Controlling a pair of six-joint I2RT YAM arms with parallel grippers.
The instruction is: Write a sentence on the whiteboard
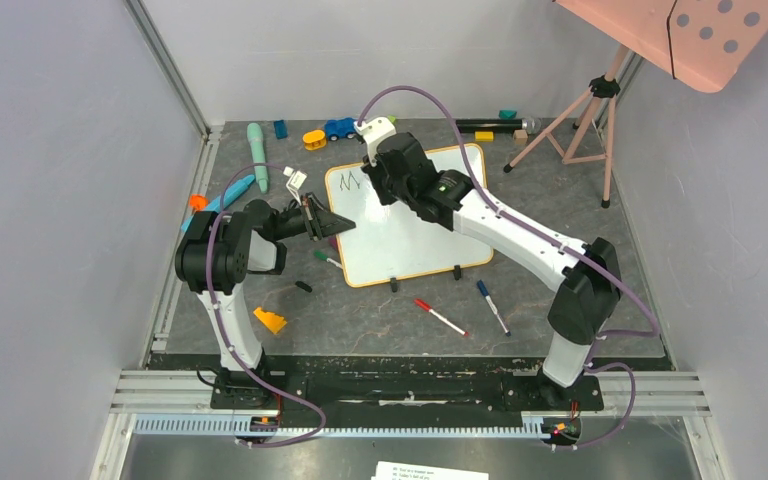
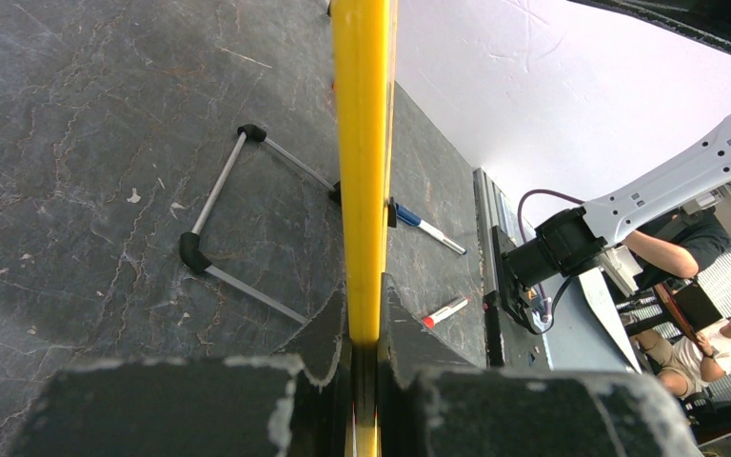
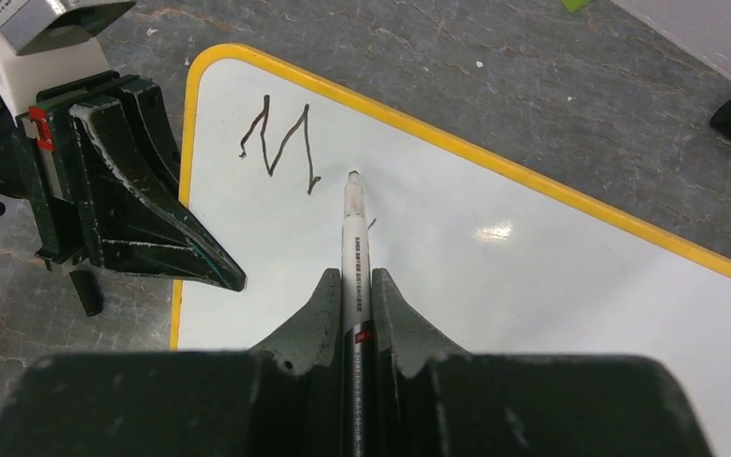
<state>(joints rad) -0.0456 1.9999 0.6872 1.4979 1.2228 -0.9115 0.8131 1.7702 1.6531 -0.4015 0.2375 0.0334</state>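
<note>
now right tool (image 3: 348,278) clamps a marker (image 3: 353,224) over the whiteboard (image 3: 533,286) while left tool (image 2: 365,295) clamps its edge.

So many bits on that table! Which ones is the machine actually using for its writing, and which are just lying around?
In use: white board with orange frame; thin white marker pen in the right claw; left claw pinching the board's edge; the dark "M" already written.
Lying about: red-capped marker; blue-capped marker; blue toy car; orange plastic wedge; long teal plastic tool.
</note>
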